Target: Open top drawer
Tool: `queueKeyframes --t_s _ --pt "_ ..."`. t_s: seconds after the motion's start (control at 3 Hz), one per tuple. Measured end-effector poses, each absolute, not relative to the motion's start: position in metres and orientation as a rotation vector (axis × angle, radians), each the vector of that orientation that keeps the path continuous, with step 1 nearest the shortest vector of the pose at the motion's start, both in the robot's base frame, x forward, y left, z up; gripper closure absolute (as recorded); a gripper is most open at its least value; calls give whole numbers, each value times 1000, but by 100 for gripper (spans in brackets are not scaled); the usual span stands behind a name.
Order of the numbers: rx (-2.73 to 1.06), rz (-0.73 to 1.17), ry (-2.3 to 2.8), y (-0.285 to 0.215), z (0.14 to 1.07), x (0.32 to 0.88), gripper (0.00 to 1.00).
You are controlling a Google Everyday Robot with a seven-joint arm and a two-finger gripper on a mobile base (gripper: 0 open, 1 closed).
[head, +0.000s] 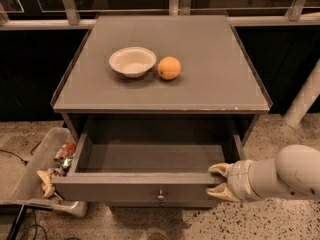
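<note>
Standing well out of the grey cabinet (210, 84), the top drawer (125, 189) shows its inside, with the small knob (160, 196) at the centre of its front. The gripper (220, 182) sits at the front's right end, its two pale fingers nearly shut. On the cabinet top, a white bowl (132, 60) rests just beside an orange (169, 67).

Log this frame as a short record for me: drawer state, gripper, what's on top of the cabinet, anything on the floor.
top drawer: pulled well out
knob: centre of the drawer front, nothing on it
gripper: nearly shut, at the right end of the drawer front; contact cannot be told
cabinet top: bowl and orange side by side, orange to the right, not touching
floor, left of cabinet: clear bin with rubbish in it
</note>
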State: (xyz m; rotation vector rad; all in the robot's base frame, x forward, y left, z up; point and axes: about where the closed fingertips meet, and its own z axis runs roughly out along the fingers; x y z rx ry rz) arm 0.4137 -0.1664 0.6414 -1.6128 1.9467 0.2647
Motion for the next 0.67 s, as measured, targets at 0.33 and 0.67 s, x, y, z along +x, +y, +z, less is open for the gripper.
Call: queueKeyframes --t_s 0.33,0.67 --pt "-1613 265 1947 -167 647 414 100" --pt "-1612 268 1957 -172 642 393 100"
